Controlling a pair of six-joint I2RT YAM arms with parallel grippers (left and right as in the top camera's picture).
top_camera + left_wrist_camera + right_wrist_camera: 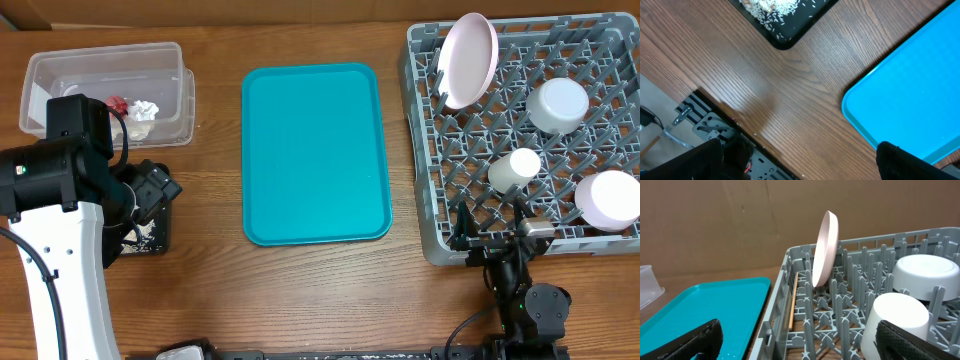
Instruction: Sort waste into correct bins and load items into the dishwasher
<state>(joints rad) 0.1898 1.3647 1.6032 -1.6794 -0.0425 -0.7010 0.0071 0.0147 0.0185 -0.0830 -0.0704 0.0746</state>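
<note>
1. The left tool (799, 150) has its fingers wide apart with nothing between them. It hangs over bare worktop (220, 290) at 8 o'clock, between the black tray (782, 45) and the teal serving tray (315, 150).
2. The right tool (799, 330) is also spread wide and empty. It hangs at 4 o'clock, above the near-left part of the grey dish rack (420, 150).
3. The clear tub (110, 55) stands at 10 o'clock. The crumpled red wrapper (117, 103) and the crumpled white napkin (146, 110) lie inside it, side by side.
4. The black tray is partly hidden under the left arm (50, 200). It holds scattered white rice-like crumbs (777, 10).
5. The teal serving tray lies flat at the worktop's centre.
6. The dish rack fills the 3 o'clock side.
7. In the rack's 11 o'clock corner the pale pink plate (468, 58) stands on edge between pegs, leaning slightly.
8. The pale grey bowl (558, 105) rests upside down at the rack's 1 o'clock.
9. The small white cup (514, 168) sits near the rack's centre, apparently mouth down.
10. The pink bowl (608, 198) lies upside down at the rack's 4 o'clock.
11. The thin wooden stick (792, 300) lies in the rack along its left wall, below the plate.
</note>
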